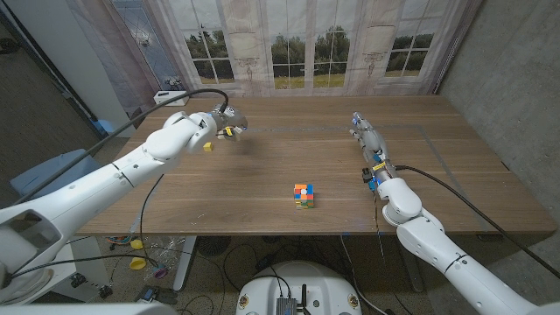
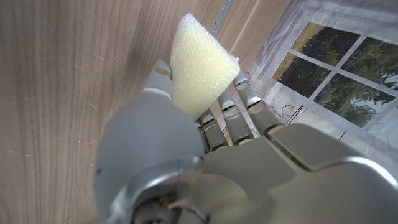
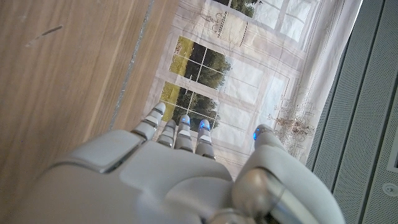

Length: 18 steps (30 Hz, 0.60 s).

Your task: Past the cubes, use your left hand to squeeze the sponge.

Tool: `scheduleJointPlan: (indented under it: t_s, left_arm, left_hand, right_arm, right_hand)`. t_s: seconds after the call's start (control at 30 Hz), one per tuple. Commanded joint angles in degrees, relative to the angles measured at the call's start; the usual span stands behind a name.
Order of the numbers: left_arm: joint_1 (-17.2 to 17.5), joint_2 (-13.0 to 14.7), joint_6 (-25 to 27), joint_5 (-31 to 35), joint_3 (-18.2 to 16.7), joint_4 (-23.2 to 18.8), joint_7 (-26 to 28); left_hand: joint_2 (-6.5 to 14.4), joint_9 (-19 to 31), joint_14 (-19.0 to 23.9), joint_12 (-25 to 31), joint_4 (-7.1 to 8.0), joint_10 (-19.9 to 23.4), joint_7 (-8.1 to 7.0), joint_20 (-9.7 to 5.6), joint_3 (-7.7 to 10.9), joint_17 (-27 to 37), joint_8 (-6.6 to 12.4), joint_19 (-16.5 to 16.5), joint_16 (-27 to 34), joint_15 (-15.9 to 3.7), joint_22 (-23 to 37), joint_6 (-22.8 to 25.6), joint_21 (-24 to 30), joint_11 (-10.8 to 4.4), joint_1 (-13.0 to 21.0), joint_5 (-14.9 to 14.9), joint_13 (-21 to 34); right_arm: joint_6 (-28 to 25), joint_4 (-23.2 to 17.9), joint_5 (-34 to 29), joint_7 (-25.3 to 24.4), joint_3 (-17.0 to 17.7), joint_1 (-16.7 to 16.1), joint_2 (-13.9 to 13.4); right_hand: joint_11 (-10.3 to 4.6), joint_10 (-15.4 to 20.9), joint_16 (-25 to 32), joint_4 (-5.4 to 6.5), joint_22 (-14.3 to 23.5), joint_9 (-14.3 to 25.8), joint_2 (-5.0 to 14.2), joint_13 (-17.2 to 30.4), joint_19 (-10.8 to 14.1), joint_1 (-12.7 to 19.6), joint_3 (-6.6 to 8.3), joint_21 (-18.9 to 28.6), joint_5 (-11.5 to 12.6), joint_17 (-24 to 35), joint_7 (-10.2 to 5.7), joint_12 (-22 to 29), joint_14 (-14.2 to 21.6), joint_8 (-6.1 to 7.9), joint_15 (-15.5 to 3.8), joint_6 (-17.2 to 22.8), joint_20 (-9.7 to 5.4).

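My left hand (image 1: 217,123) is over the far left part of the table, beyond the cubes. It pinches a pale yellow sponge (image 2: 198,73) between thumb and fingers, and a pointed corner sticks out past the fingertips. In the head view the sponge (image 1: 208,146) shows as a small yellow bit under the hand. A small block of coloured cubes (image 1: 304,195) stands near the middle of the table, toward the front. My right hand (image 1: 366,136) is at the right side of the table, fingers stretched out and holding nothing.
The wooden table (image 1: 262,175) runs back to a curtained window (image 1: 306,52). A black cable (image 1: 188,94) loops over my left arm. A concrete wall (image 1: 516,79) stands to the right.
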Motion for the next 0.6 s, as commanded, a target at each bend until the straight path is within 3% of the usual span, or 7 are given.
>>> scheduleJointPlan:
  t_s: [0.03,0.6]
  left_arm:
    - [1.6,1.1,2.3,0.3,-1.8,-0.3,-0.9]
    - [-0.2,0.7,1.8,-1.6,-0.8,5.7,1.2]
  left_hand:
    - [-0.2,0.2,-0.3,-0.3,0.14,-0.1,-0.07,-0.01,0.14,0.0,-0.27,-0.1,-0.1,-8.62,0.3,-0.2,0.3,-0.04,-0.5,-0.2,0.3]
    - [-0.2,0.2,-0.1,-0.7,-0.06,0.9,-0.34,-0.27,0.44,0.1,-0.66,-0.3,-0.3,-8.84,0.1,0.6,0.8,-0.4,-0.5,-0.4,0.4]
  right_arm:
    - [-1.3,-2.8,-2.3,-0.8,-0.1,-0.4,-0.9]
    - [-4.0,-8.6,-5.2,-2.8,-0.1,-2.2,-2.1]
  right_hand:
    - [0.31,0.5,0.0,-0.26,0.2,0.3,-0.21,0.1,0.6,0.0,0.02,0.4,-0.2,0.2,-0.04,0.2,0.2,-0.08,0.19,0.6,0.22]
    - [0.34,0.9,0.0,-0.44,0.2,0.3,-0.27,0.1,0.7,0.2,0.04,0.4,-0.2,0.2,-0.03,0.2,0.6,-0.1,0.31,0.8,0.33]
